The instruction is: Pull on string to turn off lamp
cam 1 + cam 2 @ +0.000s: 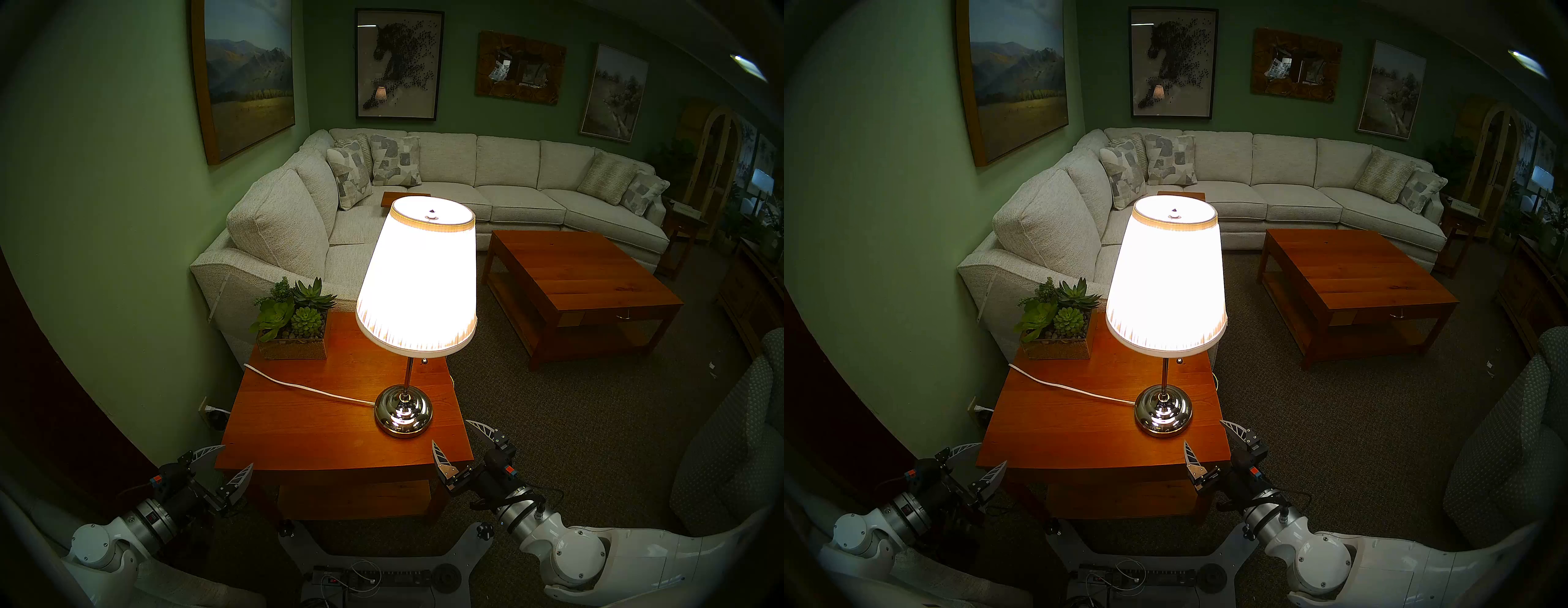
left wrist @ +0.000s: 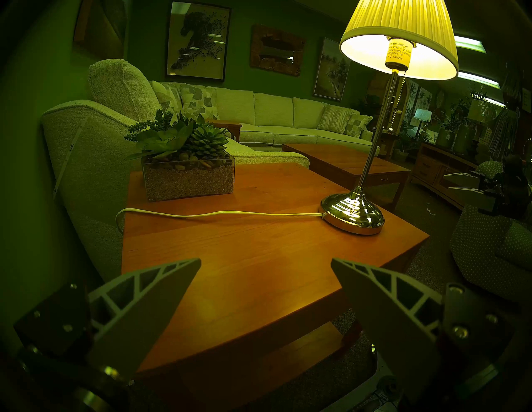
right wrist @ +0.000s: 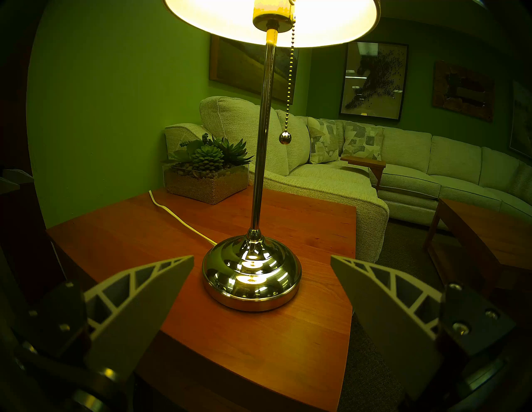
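The lamp is lit, its white pleated shade glowing above a thin chrome stem and domed chrome base on the wooden side table. The string, a thin bead chain ending in a shiny bead, hangs from under the shade just right of the stem; the bead also shows in the head view. My right gripper is open and empty at the table's near right corner, below the bead. My left gripper is open and empty at the near left corner.
A succulent planter stands at the table's back left. A white power cord runs from the lamp base off the left edge. A pale sectional sofa lies behind, a wooden coffee table to the right, an armchair at far right.
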